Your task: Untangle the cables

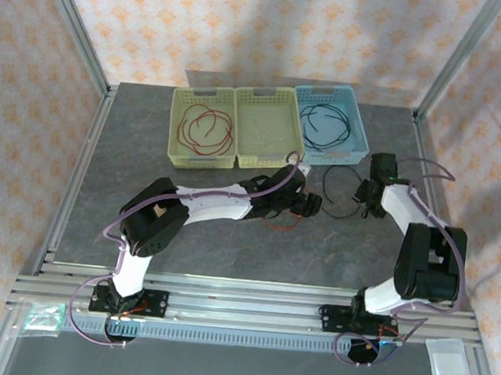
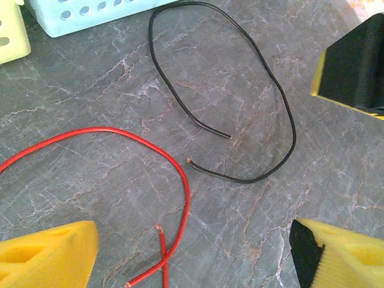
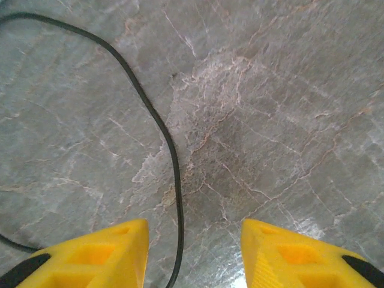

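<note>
Two loose cables lie on the grey table. A black cable forms an open oval loop with both ends near its middle. A red cable curves beside it, and its two ends cross between my left gripper's fingers. My left gripper hovers open above those red ends. My right gripper is open just above the table. The black cable runs loose between its fingers, nearer the left one. In the top view the black loop sits between my left gripper and my right gripper.
Three baskets stand in a row at the back. The left yellow-green basket holds a red cable, the middle one looks pale inside, and the blue basket holds a black cable. Aluminium frame posts bound the table.
</note>
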Robot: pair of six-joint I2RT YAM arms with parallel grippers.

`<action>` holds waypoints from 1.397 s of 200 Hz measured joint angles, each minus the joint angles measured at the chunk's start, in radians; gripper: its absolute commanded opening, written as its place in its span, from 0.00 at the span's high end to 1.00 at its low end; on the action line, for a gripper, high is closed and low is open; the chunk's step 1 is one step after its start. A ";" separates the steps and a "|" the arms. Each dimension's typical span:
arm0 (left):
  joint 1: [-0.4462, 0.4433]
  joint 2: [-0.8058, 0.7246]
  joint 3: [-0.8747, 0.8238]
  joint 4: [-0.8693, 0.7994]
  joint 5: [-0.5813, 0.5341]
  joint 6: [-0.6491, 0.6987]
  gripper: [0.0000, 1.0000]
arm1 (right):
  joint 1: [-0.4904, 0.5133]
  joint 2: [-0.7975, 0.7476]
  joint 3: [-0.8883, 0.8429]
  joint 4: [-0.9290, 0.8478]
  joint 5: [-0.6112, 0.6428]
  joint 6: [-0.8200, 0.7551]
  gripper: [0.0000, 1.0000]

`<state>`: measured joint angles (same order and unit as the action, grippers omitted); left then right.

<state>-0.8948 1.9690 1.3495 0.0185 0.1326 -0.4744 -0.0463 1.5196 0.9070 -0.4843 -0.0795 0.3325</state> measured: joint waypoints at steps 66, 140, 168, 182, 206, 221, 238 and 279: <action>-0.003 0.000 0.000 0.000 0.010 0.000 0.16 | 0.000 0.106 0.022 0.009 -0.055 -0.005 0.60; -0.003 0.000 0.000 0.000 0.016 0.000 0.16 | 0.002 0.166 0.045 0.004 -0.042 -0.019 0.69; -0.003 0.000 0.000 0.000 0.016 0.000 0.16 | 0.005 0.174 0.052 -0.006 -0.029 -0.022 0.76; -0.003 0.000 0.000 0.000 0.016 0.000 0.16 | 0.005 0.177 0.055 -0.009 -0.027 -0.023 0.82; -0.003 0.000 0.000 0.000 0.016 0.001 0.16 | 0.006 0.182 0.057 -0.008 -0.021 -0.026 0.91; -0.003 0.000 0.000 0.000 0.016 0.001 0.16 | 0.006 0.182 0.057 -0.009 -0.013 -0.026 0.95; -0.003 0.000 0.000 0.000 0.016 0.002 0.16 | 0.006 0.179 0.057 -0.009 -0.006 -0.023 1.00; -0.003 0.000 0.000 0.000 0.016 0.003 0.16 | -0.003 0.137 0.023 0.018 0.027 -0.002 1.00</action>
<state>-0.8978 1.9686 1.3495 0.0181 0.1486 -0.4709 -0.0494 1.6562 0.9295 -0.4660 -0.0528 0.3309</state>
